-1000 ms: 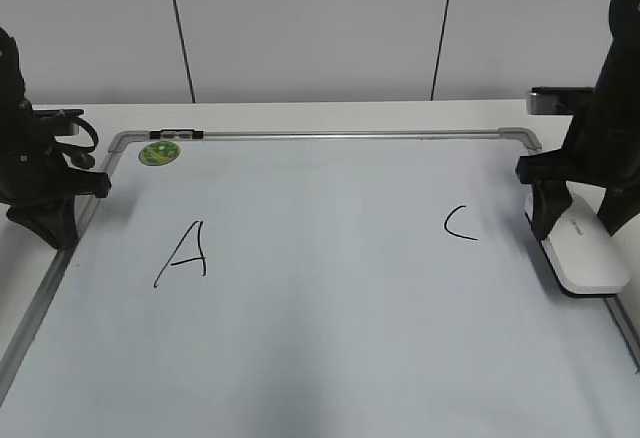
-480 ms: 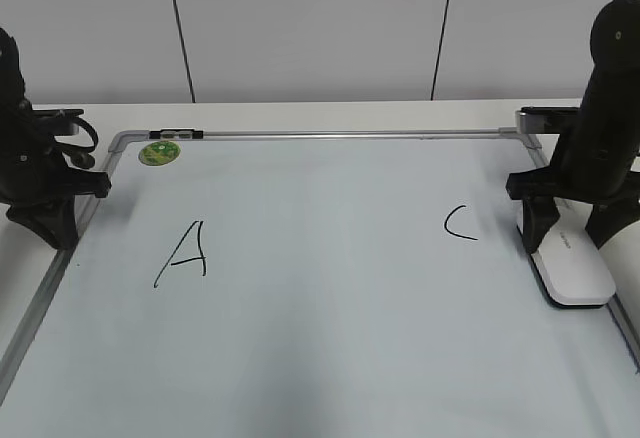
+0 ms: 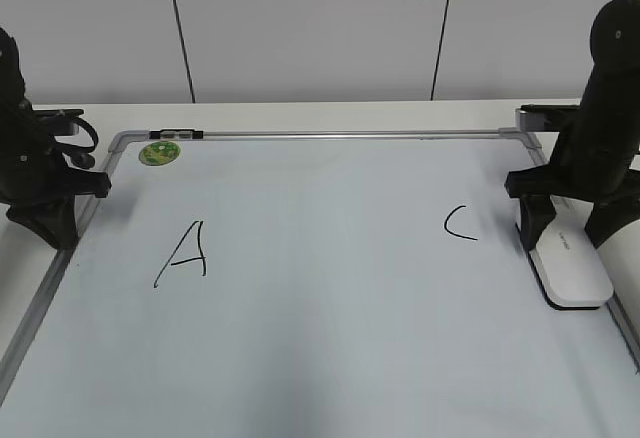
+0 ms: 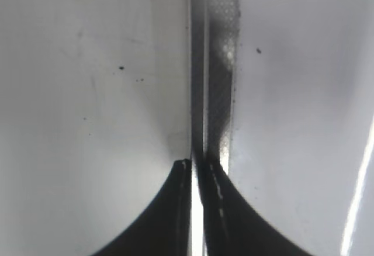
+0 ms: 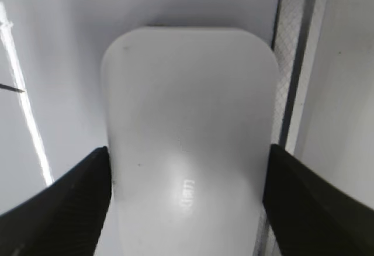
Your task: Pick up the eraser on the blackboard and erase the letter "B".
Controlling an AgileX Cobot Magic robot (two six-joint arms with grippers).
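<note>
Since a second ago the right gripper (image 3: 560,230) and the eraser (image 3: 573,270) between its fingers have shifted a little toward nine o'clock, from over the board's right frame to just inside it; over the last half second almost nothing has moved. The left gripper (image 3: 50,220) has not moved at all.

Around the eraser, the blackboard (image 3: 330,358) is mostly bare white. A black "C" (image 3: 459,223) lies near the eraser at its nine o'clock, and a black "A" (image 3: 183,253) lies well apart, far toward nine o'clock. A round green sticker (image 3: 158,153) sits in the board's ten o'clock corner, beside a small dark clip (image 3: 176,134) on the top frame. No "B" shows between the "A" and the "C". The grey frame rail (image 5: 295,92) runs just beside the eraser at its three o'clock.

The eraser lies flat at the board's right edge, its long axis running from about eleven o'clock down to five o'clock in the exterior view. In the right wrist view its rounded far end (image 5: 190,121) points to twelve o'clock, with faint grey lettering on top.

The right gripper's fingers (image 5: 64,203) sit against the eraser's two long sides, though the pictures do not settle whether they press it. The left gripper (image 4: 198,165) has its tips together over the board's left frame rail (image 4: 219,63).
</note>
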